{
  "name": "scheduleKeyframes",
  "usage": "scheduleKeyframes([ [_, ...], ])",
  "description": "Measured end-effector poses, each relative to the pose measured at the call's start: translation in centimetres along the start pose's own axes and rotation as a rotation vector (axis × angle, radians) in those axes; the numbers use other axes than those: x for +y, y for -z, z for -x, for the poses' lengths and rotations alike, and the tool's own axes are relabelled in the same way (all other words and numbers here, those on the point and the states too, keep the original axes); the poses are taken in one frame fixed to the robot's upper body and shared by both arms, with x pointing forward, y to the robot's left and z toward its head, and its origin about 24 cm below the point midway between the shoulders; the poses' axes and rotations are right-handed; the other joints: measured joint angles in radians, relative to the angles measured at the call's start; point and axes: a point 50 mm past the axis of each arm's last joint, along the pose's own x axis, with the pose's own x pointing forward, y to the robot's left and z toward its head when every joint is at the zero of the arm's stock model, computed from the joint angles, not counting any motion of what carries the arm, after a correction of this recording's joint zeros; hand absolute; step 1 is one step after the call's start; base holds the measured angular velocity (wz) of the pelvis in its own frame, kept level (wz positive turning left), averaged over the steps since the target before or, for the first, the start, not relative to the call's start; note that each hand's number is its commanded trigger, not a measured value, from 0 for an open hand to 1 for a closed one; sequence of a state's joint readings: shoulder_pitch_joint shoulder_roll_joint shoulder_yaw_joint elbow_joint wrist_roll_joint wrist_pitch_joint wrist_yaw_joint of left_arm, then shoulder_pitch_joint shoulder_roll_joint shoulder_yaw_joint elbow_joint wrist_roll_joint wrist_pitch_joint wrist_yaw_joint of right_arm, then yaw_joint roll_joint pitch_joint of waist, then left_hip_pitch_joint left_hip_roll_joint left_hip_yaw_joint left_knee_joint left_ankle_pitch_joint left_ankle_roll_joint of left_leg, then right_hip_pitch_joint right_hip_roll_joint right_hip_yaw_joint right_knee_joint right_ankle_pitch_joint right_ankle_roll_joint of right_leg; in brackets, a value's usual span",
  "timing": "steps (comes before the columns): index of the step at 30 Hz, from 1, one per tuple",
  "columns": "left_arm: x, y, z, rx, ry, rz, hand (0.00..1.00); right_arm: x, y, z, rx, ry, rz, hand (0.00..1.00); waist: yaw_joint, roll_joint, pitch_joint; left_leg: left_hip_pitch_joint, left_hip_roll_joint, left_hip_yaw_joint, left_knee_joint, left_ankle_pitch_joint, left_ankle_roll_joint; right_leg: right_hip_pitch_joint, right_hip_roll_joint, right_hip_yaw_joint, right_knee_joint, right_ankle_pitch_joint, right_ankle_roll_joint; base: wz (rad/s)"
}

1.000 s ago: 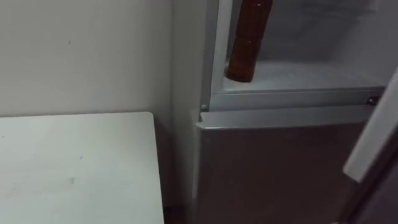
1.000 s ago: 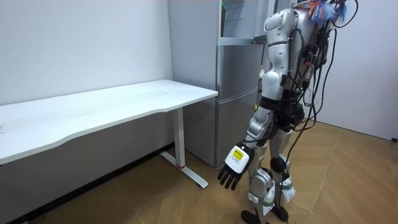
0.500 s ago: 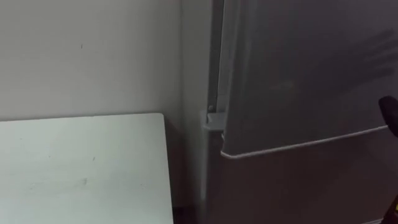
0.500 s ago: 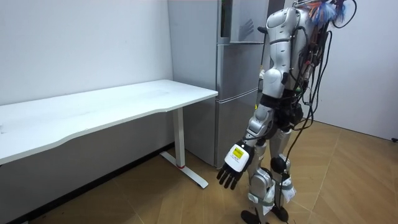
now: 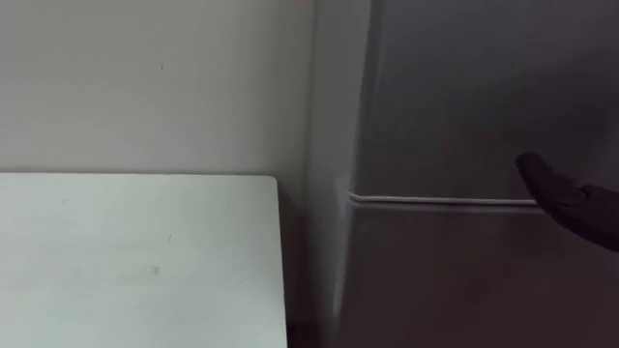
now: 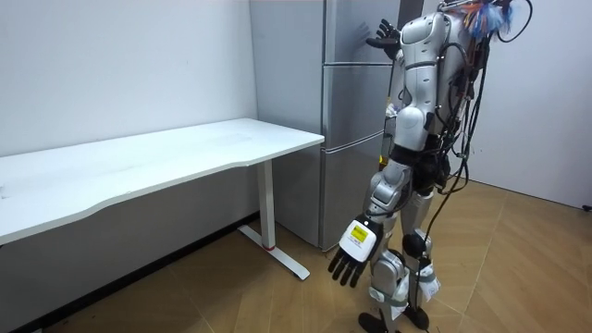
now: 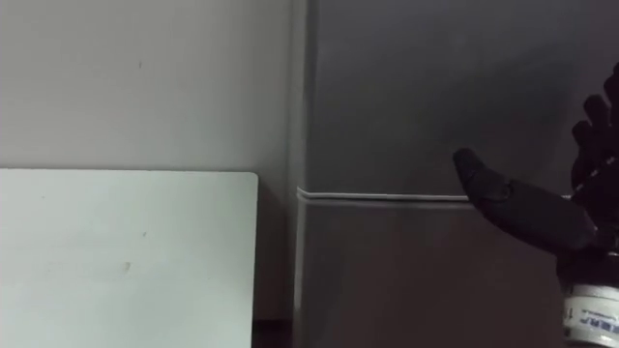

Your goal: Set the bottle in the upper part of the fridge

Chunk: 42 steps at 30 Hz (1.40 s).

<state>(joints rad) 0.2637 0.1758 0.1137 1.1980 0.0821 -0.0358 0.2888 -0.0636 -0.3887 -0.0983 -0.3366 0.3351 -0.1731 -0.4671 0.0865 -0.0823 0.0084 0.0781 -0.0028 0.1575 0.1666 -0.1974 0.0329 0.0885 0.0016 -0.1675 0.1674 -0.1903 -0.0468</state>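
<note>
Right hand (image 7: 530, 215) empty, fingers spread, at upper fridge door (image 7: 406, 87), likely pressing it closed; left hand (image 6: 353, 252) relaxed open, hanging low beside fridge (image 6: 351, 148), idle

The robot by the grey fridge (image 6: 353, 102) has glossy silver-white shells on its torso, arms and legs, with dark joints. Black cables hang in loops on its side away from the fridge, with coloured wires on top. Its left hand (image 6: 353, 252) and right hand (image 7: 540, 218) are black, and the left carries a yellow-and-white tag.
</note>
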Motion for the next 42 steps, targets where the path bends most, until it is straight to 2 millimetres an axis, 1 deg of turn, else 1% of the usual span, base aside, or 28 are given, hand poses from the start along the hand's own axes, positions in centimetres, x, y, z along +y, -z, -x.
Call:
scheduleKeyframes([
  [4,0.0,0.3,0.0,0.024,0.002,-0.008,0.00,0.3,0.2,-0.1,-0.024,-0.014,0.063,0.00,0.002,0.004,0.0009,-0.003,-0.001,-0.004,0.001,0.000,0.000,-0.002,-0.001,-0.002,0.001,0.000,0.000,0.02],
  [7,-0.1,0.0,0.0,0.023,0.010,-0.008,0.00,0.5,0.3,-0.5,-0.036,-0.021,0.094,0.00,0.000,0.008,-0.0003,-0.003,-0.001,-0.005,0.002,0.000,0.000,-0.002,-0.001,-0.003,0.002,0.000,0.000,0.00],
  [9,-0.1,-0.2,-0.1,0.014,0.015,-0.018,0.00,0.7,0.4,-0.5,-0.035,-0.028,0.092,0.00,0.001,0.006,-0.0036,-0.001,0.000,-0.003,0.000,0.000,0.000,-0.002,0.000,0.001,0.004,0.000,0.000,-0.02],
  [12,-0.1,-0.6,-0.1,0.001,0.016,-0.041,0.00,1.1,0.4,-0.5,-0.035,-0.041,0.093,0.00,0.002,0.008,-0.0030,0.000,0.000,-0.001,0.000,0.001,0.000,-0.003,0.001,0.004,0.004,0.000,-0.001,-0.04],
  [13,-0.1,-0.7,-0.2,-0.002,0.017,-0.041,0.00,1.1,0.5,-0.5,-0.037,-0.043,0.102,0.00,0.002,0.006,-0.0041,-0.001,0.000,-0.001,0.000,0.001,0.000,-0.004,0.001,0.004,0.004,0.000,-0.001,0.00],
  [16,-0.2,-1.1,-0.2,-0.012,0.017,-0.040,0.00,1.3,0.5,-0.5,-0.055,-0.053,0.163,0.00,0.001,0.005,-0.0043,-0.007,0.001,-0.002,0.001,0.001,0.000,-0.006,0.001,0.003,0.004,0.002,-0.002,0.00],
  [21,-0.2,-1.1,-0.2,-0.011,0.016,-0.041,0.00,1.5,1.0,-0.5,-0.081,-0.071,0.262,0.00,0.002,0.003,-0.0051,-0.011,0.002,-0.002,0.003,0.001,-0.001,-0.020,0.003,0.004,0.004,0.005,-0.004,-0.04],
  [23,-0.1,-1.0,-0.2,-0.010,0.016,-0.042,0.00,1.5,1.3,-0.5,-0.078,-0.072,0.272,0.00,0.002,0.001,-0.0050,-0.012,0.002,-0.002,0.003,0.001,-0.001,-0.019,0.003,0.003,0.004,0.005,-0.004,-0.02],
  [26,-0.1,-1.1,-0.2,-0.011,0.015,-0.040,0.00,1.4,1.7,-0.6,-0.066,-0.068,0.283,0.00,0.003,-0.005,-0.0040,-0.010,0.002,-0.002,0.004,0.001,-0.001,-0.018,0.003,0.004,0.003,0.005,-0.004,0.00],
  [27,-0.1,-1.1,-0.2,-0.012,0.014,-0.040,0.00,1.3,1.9,-0.6,-0.058,-0.066,0.286,0.00,0.003,-0.004,-0.0014,-0.009,0.003,-0.003,0.004,0.002,-0.001,-0.017,0.003,0.003,0.003,0.005,-0.005,0.00],
  [30,-0.1,-1.2,-0.3,-0.013,0.013,-0.039,0.00,1.0,2.1,-0.7,-0.043,-0.060,0.287,0.00,0.002,-0.014,-0.0013,-0.010,0.003,-0.007,0.006,0.002,-0.001,-0.013,0.003,0.002,0.002,0.006,-0.006,0.04],
  [37,0.1,-0.9,-0.3,-0.009,0.009,-0.042,0.00,0.6,2.2,-0.8,-0.040,-0.042,0.285,0.00,-0.008,-0.010,-0.0014,-0.014,0.001,-0.018,0.018,0.001,-0.001,-0.007,0.001,-0.007,-0.001,0.007,-0.004,0.05],
  [39,0.2,-0.8,-0.2,-0.016,0.006,-0.039,0.00,0.5,2.1,-0.9,-0.042,-0.040,0.286,0.00,-0.026,-0.008,-0.0029,-0.013,0.000,-0.024,0.021,0.001,-0.001,-0.005,0.000,-0.013,-0.002,0.007,-0.004,0.11],
  [40,0.2,-0.8,-0.2,-0.019,0.004,-0.038,0.00,0.5,2.1,-0.9,-0.043,-0.039,0.287,0.00,-0.027,-0.007,-0.0030,-0.013,0.000,-0.024,0.021,0.001,-0.001,-0.005,0.000,-0.013,-0.001,0.007,-0.004,0.05],
  [42,0.4,-0.6,-0.1,-0.021,-0.009,-0.034,0.00,-0.5,1.9,-1.1,-0.042,-0.002,0.303,0.00,-0.030,0.000,-0.0061,-0.013,0.000,-0.024,0.022,0.001,0.000,-0.004,-0.001,-0.015,0.000,0.008,-0.004,0.00],
])
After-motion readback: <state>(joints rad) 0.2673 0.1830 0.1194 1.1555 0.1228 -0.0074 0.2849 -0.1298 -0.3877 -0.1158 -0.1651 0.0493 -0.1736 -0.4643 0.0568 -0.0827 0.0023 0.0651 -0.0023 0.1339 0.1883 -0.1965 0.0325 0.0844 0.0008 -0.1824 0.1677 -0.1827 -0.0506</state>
